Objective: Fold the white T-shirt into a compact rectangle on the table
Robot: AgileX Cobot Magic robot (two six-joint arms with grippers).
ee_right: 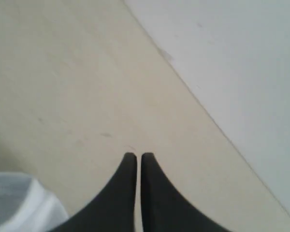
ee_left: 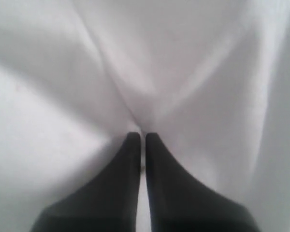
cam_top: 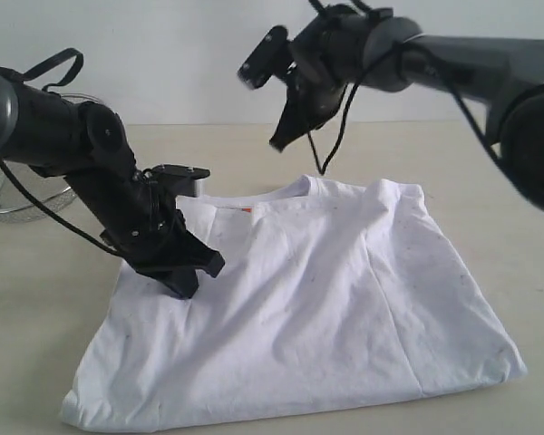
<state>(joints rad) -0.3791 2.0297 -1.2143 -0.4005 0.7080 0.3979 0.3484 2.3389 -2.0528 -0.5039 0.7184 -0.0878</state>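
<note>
Left end effector (ee_left: pixel 144 137) pinches white T-shirt (cam_top: pixel 344 299); right end effector (ee_right: pixel 138 157) clenched, empty; basket (cam_top: pixel 18 210) partly hidden.

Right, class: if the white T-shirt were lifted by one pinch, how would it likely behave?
Probably floppy: the T-shirt lies in soft folds, and creases converge at the closed tips of the left gripper, so it would likely drape and sag. It looks thin and light, so a push would likely bunch it rather than slide it whole.

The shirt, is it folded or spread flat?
Partly folded: the shirt on the table shows no sleeves, sides tucked in, but it's not a small rectangle yet.
</note>
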